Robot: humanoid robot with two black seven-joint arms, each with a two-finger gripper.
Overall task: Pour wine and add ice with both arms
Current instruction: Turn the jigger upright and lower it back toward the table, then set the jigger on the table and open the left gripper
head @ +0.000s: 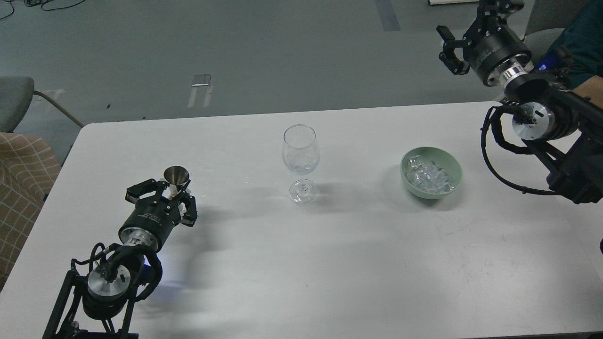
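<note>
A clear stemmed wine glass (pixel 300 155) stands upright at the middle of the white table (pixel 292 263). I cannot tell whether it holds any liquid. A pale green bowl (pixel 452 165) to its right holds several clear ice cubes (pixel 427 178). My left gripper (pixel 166 197) is low over the table's left side, shut on a small metal jigger cup (pixel 176 177) that stands upright, mouth up, well left of the glass. My right gripper (pixel 448 48) is raised beyond the table's far right corner, fingers apart and empty.
A grey chair (pixel 14 101) and a checked cushion (pixel 21 188) sit off the table's left edge. A person's arm (pixel 582 52) is at the far right behind my right arm. The table's far edge runs just behind the glass.
</note>
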